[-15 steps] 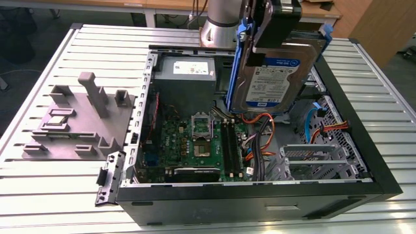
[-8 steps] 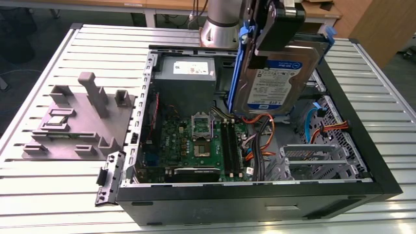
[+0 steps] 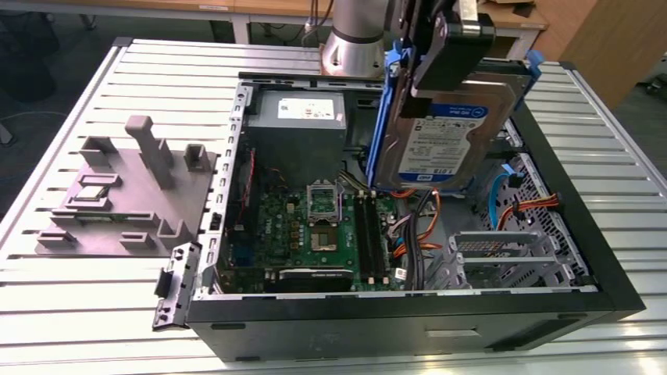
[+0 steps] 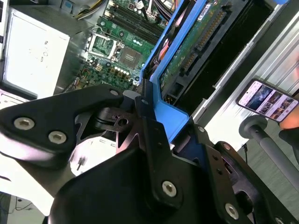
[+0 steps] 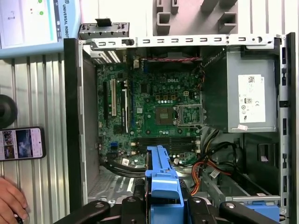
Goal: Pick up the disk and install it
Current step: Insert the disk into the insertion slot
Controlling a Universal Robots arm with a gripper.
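A slatted pale metal table (image 3: 94, 305) carries an open black computer case (image 3: 417, 328) lying on its side, with office floor and wooden furniture behind it. On the exterior view's left of the case stands a grey moulded fixture block (image 3: 125, 195). Inside the case a green motherboard (image 3: 312, 226) covers the floor, a grey power-supply box (image 3: 297, 121) with a white label sits at the far end, and orange cables (image 3: 417, 234) run beside a metal drive cage (image 3: 501, 254) at the near end on the exterior view's right. The disk (image 3: 438, 144) hangs in the air over the far half of the case towards the exterior view's right. It stands almost upright and a little tilted, its blue-and-white label facing the exterior camera. The pincer (image 4: 152, 109) is clamped on the upper end of the disk's blue carrier bracket (image 5: 163, 182), black fingers (image 4: 154, 140) pressed against the plastic. The disk's lower edge is above the motherboard and cables; whether it touches anything there cannot be told. In the first wrist view a phone (image 5: 21, 143) lies on the table outside the case, and a person's hand (image 5: 11, 200) is near it.
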